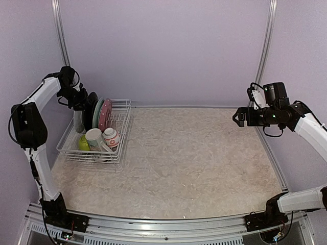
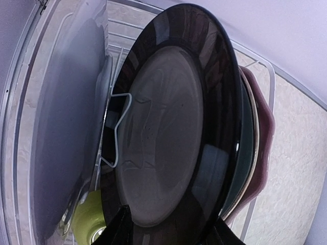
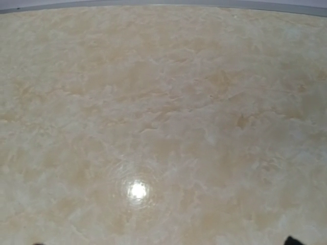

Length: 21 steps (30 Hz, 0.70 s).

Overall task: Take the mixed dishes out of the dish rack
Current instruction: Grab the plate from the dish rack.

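The dish rack (image 1: 93,157) stands at the table's left. Upright in its slots are a grey plate (image 1: 78,121), a black plate (image 1: 91,108), a pale teal plate (image 1: 98,109) and a pink plate (image 1: 106,113). In front lie a cream mug (image 1: 94,139), a small white-and-red bowl (image 1: 112,137) and a lime-green bowl (image 1: 83,143). My left gripper (image 1: 82,103) is closing at the top of the plates. In the left wrist view its fingers (image 2: 116,229) are closing on either side of the black plate (image 2: 163,132). My right gripper (image 1: 239,116) is open and empty, high at the right.
The left wrist view also shows the grey plate (image 2: 66,127), the teal plate (image 2: 249,153), the pink plate (image 2: 266,127), the lime bowl (image 2: 89,222) and a rack wire (image 2: 118,127). The back wall is close behind the rack. The marbled tabletop (image 3: 163,102) lies under the right gripper.
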{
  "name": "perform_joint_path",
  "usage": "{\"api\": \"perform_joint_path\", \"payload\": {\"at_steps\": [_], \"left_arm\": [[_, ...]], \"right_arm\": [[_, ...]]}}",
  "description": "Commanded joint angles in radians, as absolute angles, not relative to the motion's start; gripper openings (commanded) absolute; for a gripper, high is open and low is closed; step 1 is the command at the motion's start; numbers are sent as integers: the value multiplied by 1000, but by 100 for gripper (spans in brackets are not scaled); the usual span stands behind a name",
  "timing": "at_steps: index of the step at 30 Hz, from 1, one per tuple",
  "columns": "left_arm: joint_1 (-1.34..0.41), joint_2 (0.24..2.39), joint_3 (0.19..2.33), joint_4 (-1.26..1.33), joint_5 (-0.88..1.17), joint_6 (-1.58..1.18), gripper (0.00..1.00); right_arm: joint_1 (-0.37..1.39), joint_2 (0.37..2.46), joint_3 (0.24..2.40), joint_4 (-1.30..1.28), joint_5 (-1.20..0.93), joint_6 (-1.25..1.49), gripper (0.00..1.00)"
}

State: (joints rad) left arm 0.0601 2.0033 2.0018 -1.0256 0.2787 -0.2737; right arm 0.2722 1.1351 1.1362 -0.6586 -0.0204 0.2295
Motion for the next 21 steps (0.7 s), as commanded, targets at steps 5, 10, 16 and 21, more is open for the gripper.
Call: {"api": "perform_joint_path", "payload": {"at_steps": [5,10,16,21], "left_arm": [[40,2056,2007,-1027,263,-241,33],[44,2068,2010,-1027,287,-226,36],[48,2081,2020,-1027,267,-228,32],[39,2070,2020,-1024,265,-226,22]], "right_arm": [[273,1130,1134,-627,-73,257,100],[280,1130,1119,-612,-102,260,100],[285,1136,1118,-603,-105,269,100],[289,1140,1113,-596,-105,276,100]]}}
